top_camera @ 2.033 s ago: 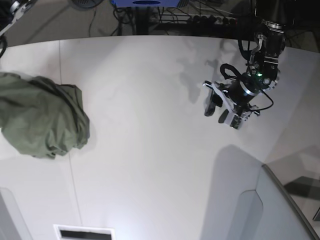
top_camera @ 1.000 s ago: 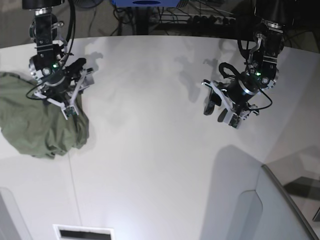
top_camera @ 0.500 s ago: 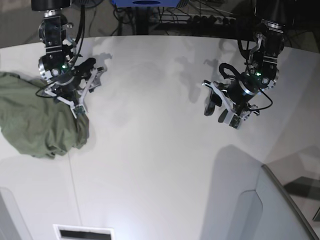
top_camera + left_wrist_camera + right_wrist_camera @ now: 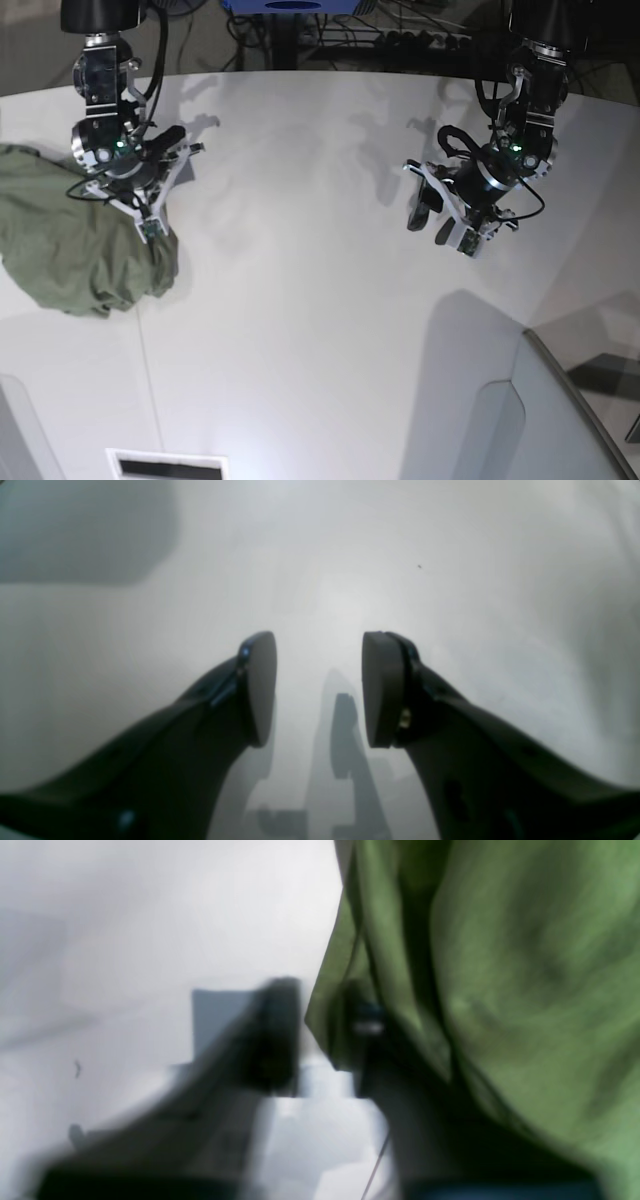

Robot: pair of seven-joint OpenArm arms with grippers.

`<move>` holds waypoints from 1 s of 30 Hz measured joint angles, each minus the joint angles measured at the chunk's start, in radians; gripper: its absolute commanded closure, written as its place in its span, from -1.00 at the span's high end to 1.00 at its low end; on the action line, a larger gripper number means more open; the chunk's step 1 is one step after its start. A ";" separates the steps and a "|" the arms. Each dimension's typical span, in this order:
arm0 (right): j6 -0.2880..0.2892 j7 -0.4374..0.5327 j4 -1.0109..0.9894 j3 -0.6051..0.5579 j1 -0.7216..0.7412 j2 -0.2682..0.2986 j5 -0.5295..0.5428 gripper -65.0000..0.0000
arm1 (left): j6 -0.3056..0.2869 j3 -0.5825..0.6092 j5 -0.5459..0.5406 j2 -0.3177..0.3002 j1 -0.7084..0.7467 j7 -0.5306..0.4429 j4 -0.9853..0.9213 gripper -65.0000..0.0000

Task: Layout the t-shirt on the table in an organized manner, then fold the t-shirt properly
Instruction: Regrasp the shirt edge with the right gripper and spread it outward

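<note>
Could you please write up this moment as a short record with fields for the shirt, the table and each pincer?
t-shirt: olive green, crumpled in a heap at the table's left side in the base view, not laid out
table: white, bare across the middle
right pincer: at the heap's right edge, closing on a fold of the t-shirt
left pincer: open, holding nothing, above bare table far from the t-shirt
fold: not yet begun
</note>
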 measured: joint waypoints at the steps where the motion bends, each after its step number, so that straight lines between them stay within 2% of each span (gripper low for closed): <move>1: 0.000 -0.032 0.004 0.000 0.009 0.000 -0.001 -0.93 | 0.000 0.000 0.000 0.000 0.000 0.000 0.000 -0.16; 3: -0.001 -0.100 0.018 -0.001 0.032 -0.011 -0.019 -0.99 | 0.000 0.000 0.000 0.000 0.000 0.001 0.000 -0.16; 5: -0.008 -0.116 0.048 -0.001 0.047 -0.032 -0.026 -1.00 | 0.000 0.000 0.000 0.000 -0.002 0.000 0.000 -0.16; 8: 0.071 -0.201 0.119 -0.007 0.098 -0.075 -0.021 -1.00 | 0.000 0.000 0.000 0.000 -0.002 0.000 0.000 -0.16; 10: 0.089 -0.230 0.161 -0.038 0.146 -0.095 -0.016 -1.00 | 0.000 0.000 0.000 0.000 -0.002 0.000 0.000 -0.16; 15: 0.061 -0.244 0.199 -0.116 0.237 -0.121 -0.023 -1.00 | 0.000 0.000 0.000 0.000 -0.003 0.000 0.001 -0.16; 22: 0.006 -0.249 0.199 -0.333 0.341 -0.130 -0.013 -1.00 | 0.000 -0.001 0.000 0.000 -0.003 0.000 0.004 -0.16; 24: -0.013 -0.246 0.190 -0.378 0.358 -0.130 0.044 -0.97 | 0.000 -0.001 0.000 0.000 -0.003 0.000 0.004 -0.16; 26: -0.027 -0.239 0.137 -0.391 0.380 -0.133 0.109 -0.76 | 0.000 -0.001 0.000 0.000 -0.005 0.000 0.004 -0.16; 27: -0.029 -0.239 0.110 -0.391 0.389 -0.133 0.132 -0.59 | -0.001 -0.001 0.000 0.000 -0.010 0.003 0.004 -0.16; 30: -0.041 -0.243 0.075 -0.390 0.413 -0.123 0.159 0.09 | 0.000 -0.001 0.000 0.000 -0.026 0.004 0.004 -0.16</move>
